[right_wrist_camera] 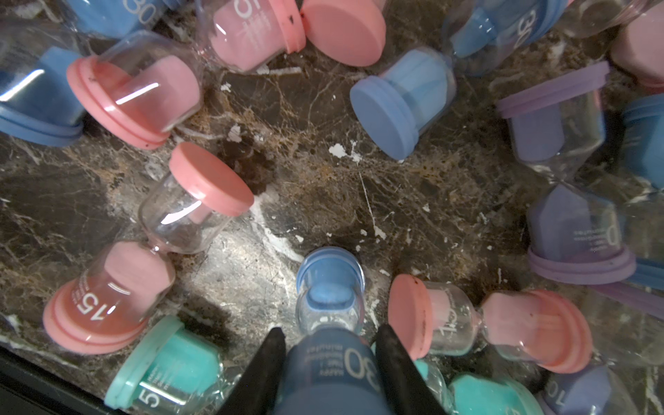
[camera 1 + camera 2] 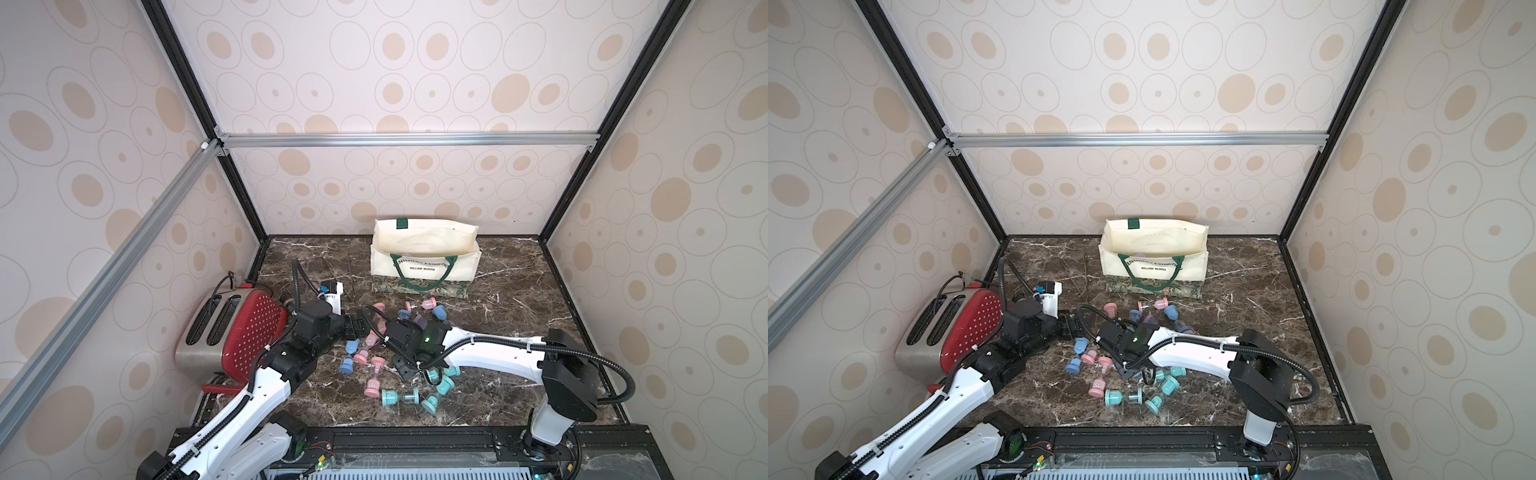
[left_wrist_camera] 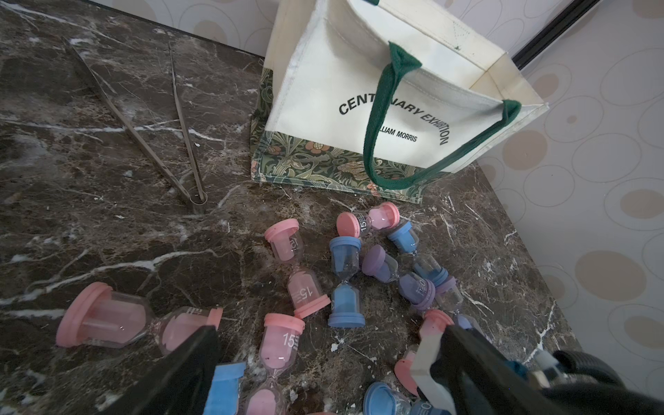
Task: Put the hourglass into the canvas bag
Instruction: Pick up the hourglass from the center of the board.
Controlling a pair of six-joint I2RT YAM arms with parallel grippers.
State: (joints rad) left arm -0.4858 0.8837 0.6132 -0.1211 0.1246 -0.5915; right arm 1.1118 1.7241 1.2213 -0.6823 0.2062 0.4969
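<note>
Blue 30 hourglass is gripped by the right claw, pink hourglass just beside it; left claw is held open, canvas bag ahead

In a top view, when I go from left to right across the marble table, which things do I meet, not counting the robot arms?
The red toaster → metal tweezers → canvas bag. The hourglasses overlap the tweezers and the bag in this direction, so I leave them out.
</note>
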